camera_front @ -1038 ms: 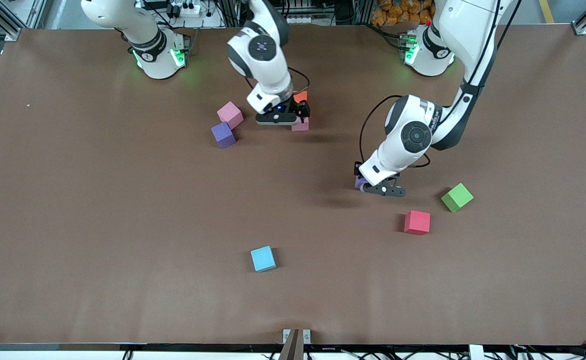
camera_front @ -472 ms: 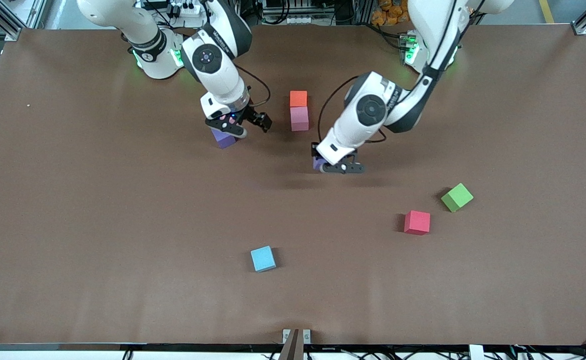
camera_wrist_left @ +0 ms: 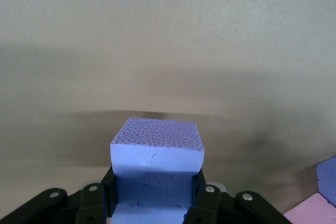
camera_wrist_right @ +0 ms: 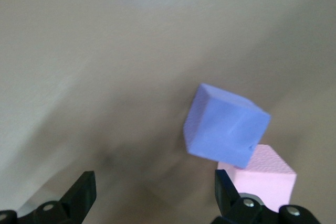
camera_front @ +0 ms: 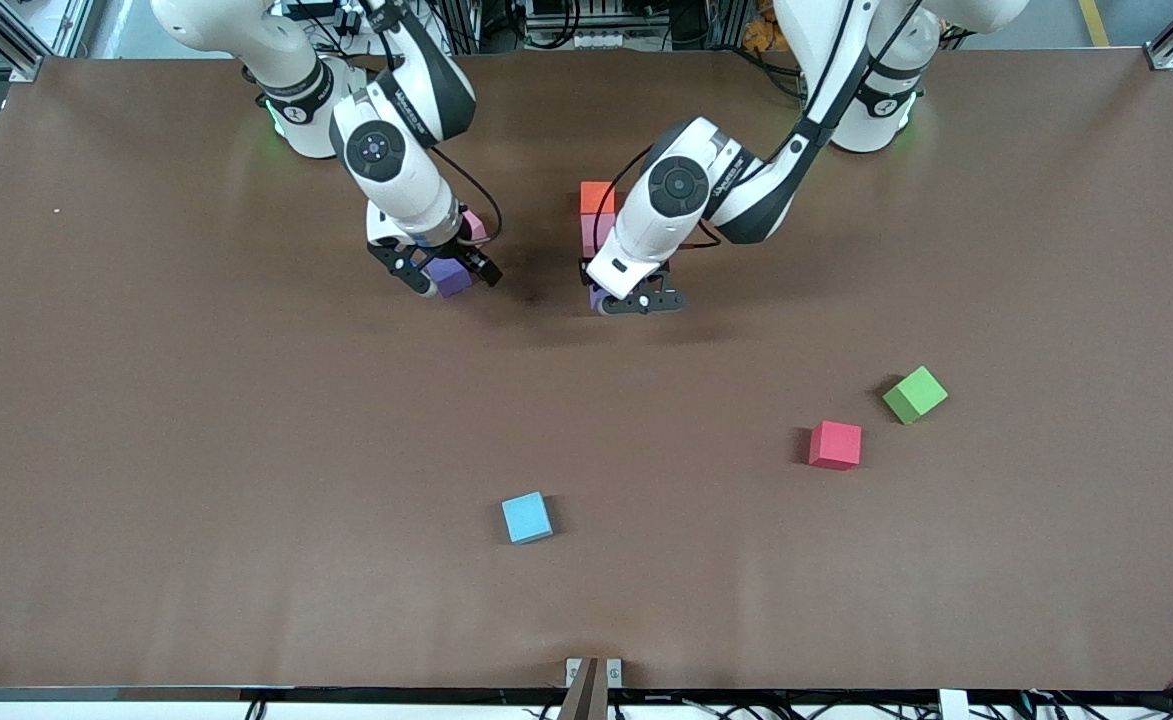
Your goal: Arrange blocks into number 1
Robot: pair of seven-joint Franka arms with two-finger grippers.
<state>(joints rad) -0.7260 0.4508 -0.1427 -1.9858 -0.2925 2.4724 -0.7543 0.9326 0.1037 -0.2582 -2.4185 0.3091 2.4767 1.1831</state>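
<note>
- My left gripper (camera_front: 629,301) is clamped on a purple block (camera_wrist_left: 156,153) just nearer than the pink block (camera_front: 590,236) and orange block (camera_front: 597,196); release crooked and the column bends.
- My right gripper (camera_front: 438,274), fingers apart, has the other purple block (camera_front: 449,277) ahead of one finger, toward the table's (camera_front: 146,400) robot edge; closing could bump its pink neighbour (camera_wrist_right: 262,174).

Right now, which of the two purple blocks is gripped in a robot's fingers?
The purple block clamped by the left gripper, just below the pink block. The other purple block sits loose beneath the open right gripper.

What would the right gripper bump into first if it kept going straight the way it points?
Probably the small matte purple cube on the table: the right gripper, open, has it ahead of one finger, with a pink cube right beside it. Depth is unclear.
</note>
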